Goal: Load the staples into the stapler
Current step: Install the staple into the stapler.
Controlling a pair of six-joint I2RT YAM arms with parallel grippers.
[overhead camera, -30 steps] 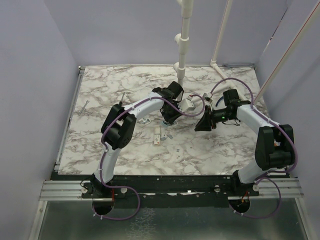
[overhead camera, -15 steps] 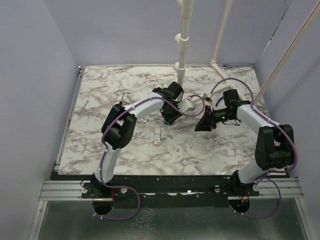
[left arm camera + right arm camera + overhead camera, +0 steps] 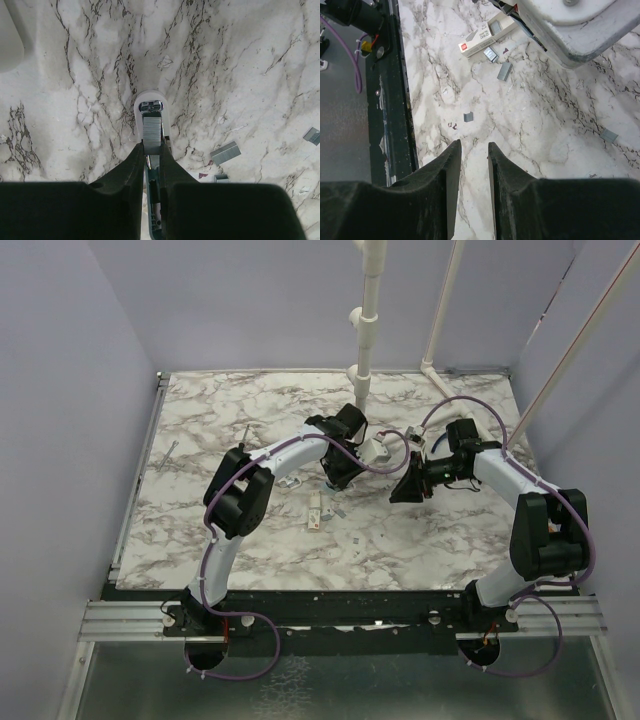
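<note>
Pincers first: my left pincer is squeezed narrow on a strip of staples over the stapler, one finger on each long side, so it's a real grip and not just a hover. I reckon I've got the strip by the rear half on purpose, because that leaves the front of it bare and pointing away from my wrist. The staples are held above the stapler's open channel, running lengthwise out from between my fingertips toward the white nose. They don't look seated yet to me, but the back end of the strip is hidden under my fingers, so I can't swear to it. I also can't tell whether the strip touches the stapler or hangs just above it. All this is about mid-worktop, a bit toward the far edge.

My right pincer is part open with nothing between the fingers. It's near the left one, on its right, over bare marble. My guess is it's parked close to help push or shut the thing.

Further out, toward the near edge, there's a small white box and some loose strips lying apart.
</note>
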